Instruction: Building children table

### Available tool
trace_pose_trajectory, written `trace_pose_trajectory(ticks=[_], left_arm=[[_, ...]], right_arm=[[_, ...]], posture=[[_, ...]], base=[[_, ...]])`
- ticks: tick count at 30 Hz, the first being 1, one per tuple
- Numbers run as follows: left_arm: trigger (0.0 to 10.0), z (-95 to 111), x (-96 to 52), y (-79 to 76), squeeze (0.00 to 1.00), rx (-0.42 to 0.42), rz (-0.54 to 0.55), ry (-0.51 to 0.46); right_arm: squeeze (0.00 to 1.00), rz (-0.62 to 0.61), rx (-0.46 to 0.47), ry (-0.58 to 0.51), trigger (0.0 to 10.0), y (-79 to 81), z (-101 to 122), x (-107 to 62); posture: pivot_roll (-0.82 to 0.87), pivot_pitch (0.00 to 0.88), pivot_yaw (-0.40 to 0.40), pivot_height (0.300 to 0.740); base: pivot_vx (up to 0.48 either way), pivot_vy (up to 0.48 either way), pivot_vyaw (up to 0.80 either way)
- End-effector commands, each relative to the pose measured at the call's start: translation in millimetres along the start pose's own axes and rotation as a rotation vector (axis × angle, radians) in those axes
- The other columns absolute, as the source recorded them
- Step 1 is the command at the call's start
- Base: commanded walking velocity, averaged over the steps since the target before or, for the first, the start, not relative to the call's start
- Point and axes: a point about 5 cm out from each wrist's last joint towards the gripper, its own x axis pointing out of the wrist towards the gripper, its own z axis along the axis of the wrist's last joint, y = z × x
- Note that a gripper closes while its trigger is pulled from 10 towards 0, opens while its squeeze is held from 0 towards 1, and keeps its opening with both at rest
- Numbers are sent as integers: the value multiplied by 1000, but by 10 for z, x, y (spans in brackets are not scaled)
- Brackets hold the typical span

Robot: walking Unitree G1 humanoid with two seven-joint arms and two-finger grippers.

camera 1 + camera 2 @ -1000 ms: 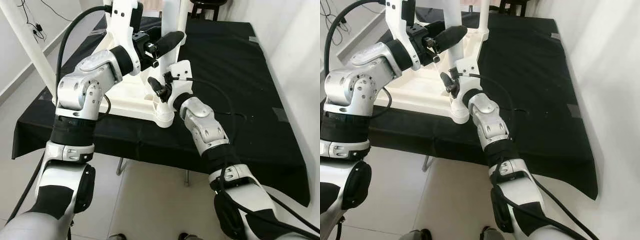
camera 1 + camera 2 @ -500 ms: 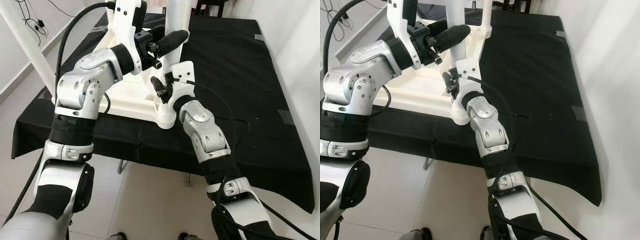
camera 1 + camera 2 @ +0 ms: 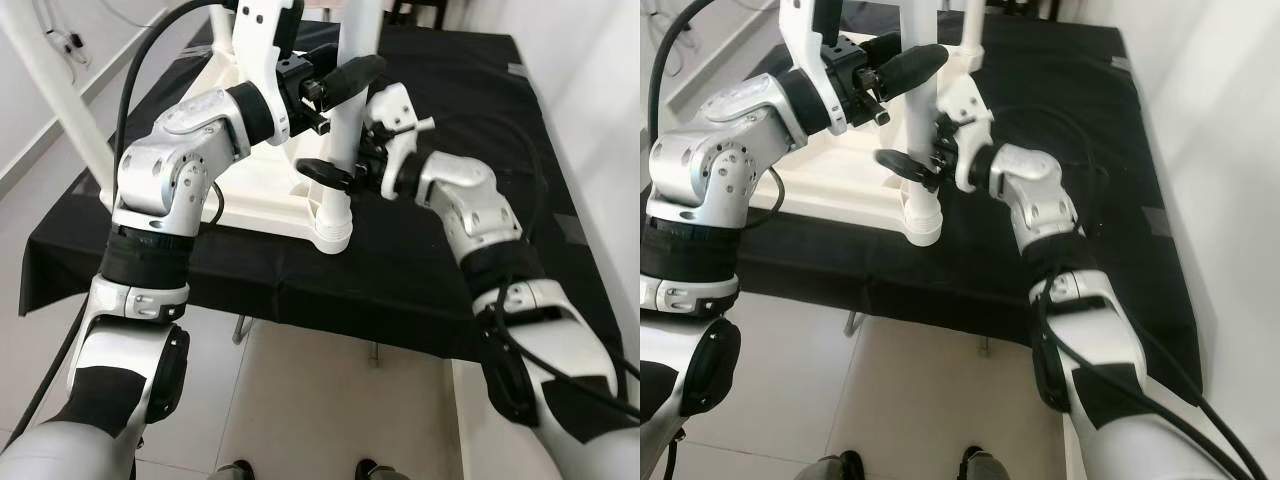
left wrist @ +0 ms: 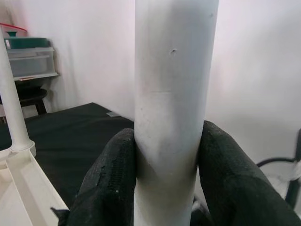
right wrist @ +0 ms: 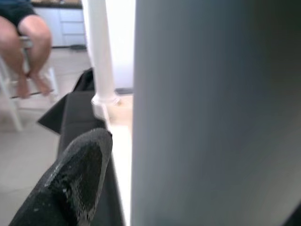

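The left gripper (image 4: 167, 188) clamps the white table leg (image 3: 345, 120) upright in its corner socket (image 3: 333, 228), near the black table's (image 3: 450, 290) front edge, steadying it; the right gripper (image 3: 335, 172) closes around it lower down, likely to seat it.

One upturned white table (image 3: 255, 195) with four legs (image 3: 345, 110) seen standing, one black cloth (image 3: 470, 120), two grippers, one seated person (image 5: 23, 42).

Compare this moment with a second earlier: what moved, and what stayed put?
The right hand swung from in front of the corner socket round to the right side of the near white leg, fingers reaching across it low down. The left hand stayed clamped on that leg higher up; the upturned tabletop did not shift on the black cloth.
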Motion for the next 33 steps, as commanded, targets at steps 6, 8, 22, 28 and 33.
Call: trace_pose_trajectory(ticks=[6, 8, 22, 28, 33], left_arm=[[0, -132, 35, -52, 0, -29, -20, 70], [0, -122, 26, -60, 0, -25, -22, 72], [10000, -80, -66, 10, 0, -42, 45, 45], [10000, -6, -497, 55, 0, -45, 189, 26], [10000, -51, -934, -49, 0, -63, 262, 63]], right_arm=[[0, 148, 16, 10, 0, 103, -15, 146], [0, 250, 44, 12, 0, 157, -38, 174], [0, 109, 84, 62, 0, 154, -287, 162], [0, -373, 248, 232, 0, 290, -839, 127], [0, -686, 353, 295, 0, 545, -1053, 76]], posture=[[33, 194, -28, 740], [45, 196, -29, 740], [24, 193, -39, 740], [33, 218, -36, 740], [33, 212, -34, 740]], base=[[0, 0, 0], [0, 0, 0], [0, 0, 0], [0, 0, 0], [0, 0, 0]])
